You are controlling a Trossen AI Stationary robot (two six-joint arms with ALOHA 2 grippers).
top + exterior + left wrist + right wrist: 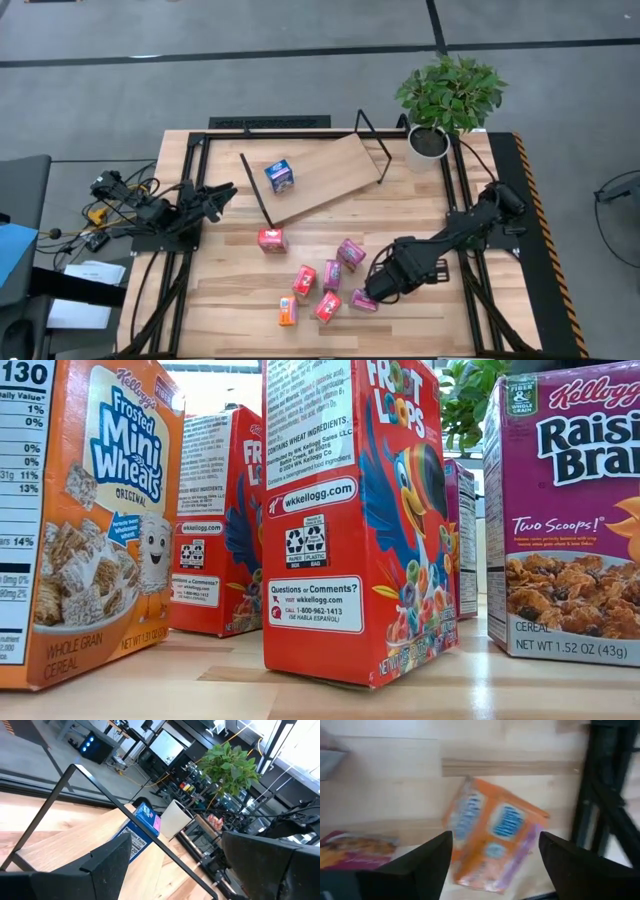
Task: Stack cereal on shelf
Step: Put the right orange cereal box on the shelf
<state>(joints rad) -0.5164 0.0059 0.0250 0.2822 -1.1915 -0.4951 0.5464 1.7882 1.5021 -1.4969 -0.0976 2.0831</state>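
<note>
The plywood shelf (pixel 325 172) lies tilted at the table's far middle, with a blue cereal box (pixel 279 175) standing on it. Several red, pink and orange boxes stand on the tabletop in front of it, such as a red one (pixel 272 239) and an orange one (pixel 287 311). My right gripper (pixel 374 290) is open, low over the table beside a small box (pixel 363 300). In the right wrist view an orange box (pixel 492 840) lies on the table just ahead, between my open fingers. My left gripper (pixel 226 192) is open and empty at the shelf's left end, and the blue box (pixel 141 831) shows ahead of it.
A potted plant (pixel 445 100) stands at the far right corner. Black frame rails (pixel 462 290) run along the table's sides. The low view shows an orange box (pixel 90 520), two red boxes (pixel 350 520) and a magenta box (pixel 565 510) close up. Cables lie off the table's left.
</note>
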